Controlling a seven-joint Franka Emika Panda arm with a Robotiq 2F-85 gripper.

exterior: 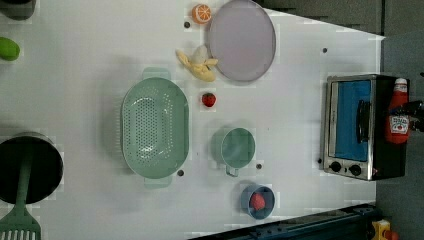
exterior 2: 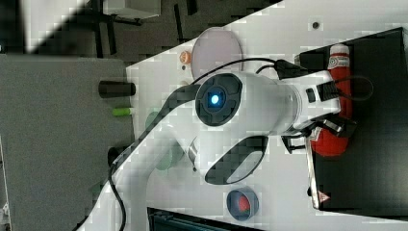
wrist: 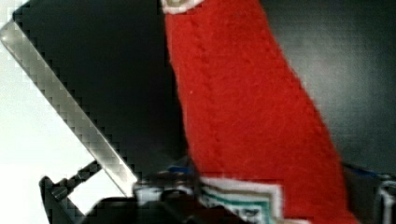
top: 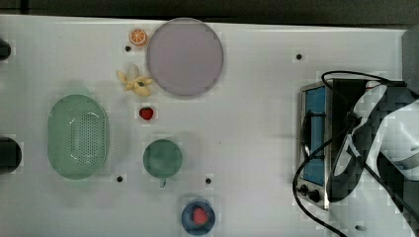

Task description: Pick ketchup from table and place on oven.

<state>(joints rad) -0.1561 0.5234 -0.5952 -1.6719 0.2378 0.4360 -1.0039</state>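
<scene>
The ketchup (exterior: 398, 114) lies on the black oven (exterior: 356, 127) at the left view's right edge. The gripper (exterior 2: 332, 126) is at the bottle; whether it grips cannot be told. The white table (exterior: 90, 60) fills the rest, dark floor beyond.

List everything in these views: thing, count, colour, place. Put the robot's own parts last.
ketchup: 1, red with white cap, lying on top of the oven
oven: 1, black and silver with blue glass door, at the left view's right
table: 1, white
plate: 1, pale lilac, near the far edge
colander: 1, green, mid-table
cup: 1, green, between colander and oven
bowl: 1, blue, holds a strawberry
strawberries: 2, red, one loose, one in the bowl
peeled banana: 1, yellow, beside the plate
orange half: 1, orange, beside the plate
pot: 1, black, left view's left
spatula: 1, green
arm: 1, white
claw: 1, dark, at the ketchup
</scene>
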